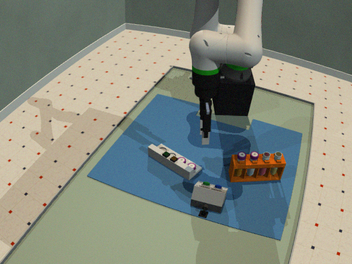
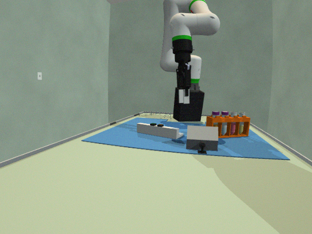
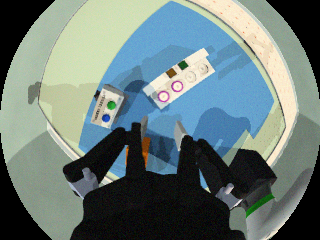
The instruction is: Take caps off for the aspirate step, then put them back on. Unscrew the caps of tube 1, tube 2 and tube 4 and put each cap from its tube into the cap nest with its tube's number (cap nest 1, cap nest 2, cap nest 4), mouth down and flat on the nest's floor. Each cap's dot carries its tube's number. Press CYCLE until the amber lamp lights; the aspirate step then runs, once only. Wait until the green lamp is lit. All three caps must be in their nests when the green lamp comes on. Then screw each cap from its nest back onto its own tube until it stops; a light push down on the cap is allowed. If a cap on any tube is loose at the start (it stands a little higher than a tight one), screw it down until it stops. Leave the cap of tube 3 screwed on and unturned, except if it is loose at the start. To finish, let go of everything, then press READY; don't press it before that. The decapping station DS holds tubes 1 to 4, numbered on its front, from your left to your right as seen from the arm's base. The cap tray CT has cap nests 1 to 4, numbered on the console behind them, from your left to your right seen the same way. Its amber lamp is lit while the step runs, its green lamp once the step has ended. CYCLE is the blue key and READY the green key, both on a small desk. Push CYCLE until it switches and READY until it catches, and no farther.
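Note:
My gripper (image 1: pixel 205 139) (image 2: pixel 184 99) (image 3: pixel 161 125) is open and empty. It hangs high over the blue mat, behind the white cap tray (image 1: pixel 159 157) (image 2: pixel 151 129) (image 3: pixel 200 60). Two purple-ringed caps (image 1: pixel 181 159) (image 1: pixel 191 165) (image 3: pixel 164 95) (image 3: pixel 178 86) sit in neighbouring nests at one end of the tray; the other two nests are empty. The tray's lamps (image 1: pixel 165 153) (image 1: pixel 172 158) look dark. The orange rack (image 1: pixel 257 174) (image 2: pixel 227 133) holds four tubes: two carry purple caps (image 1: pixel 241 155) (image 1: pixel 253 155), and two stand open (image 1: pixel 266 155) (image 1: pixel 278 154).
A grey desk (image 1: pixel 207 197) (image 2: pixel 202 137) (image 3: pixel 102 102) with the green key (image 1: pixel 206 183) (image 3: pixel 111 104) and the blue key (image 1: pixel 218 186) (image 3: pixel 106 118) stands between tray and rack, nearer the camera. The arm's black pedestal (image 1: pixel 236 96) is behind the mat.

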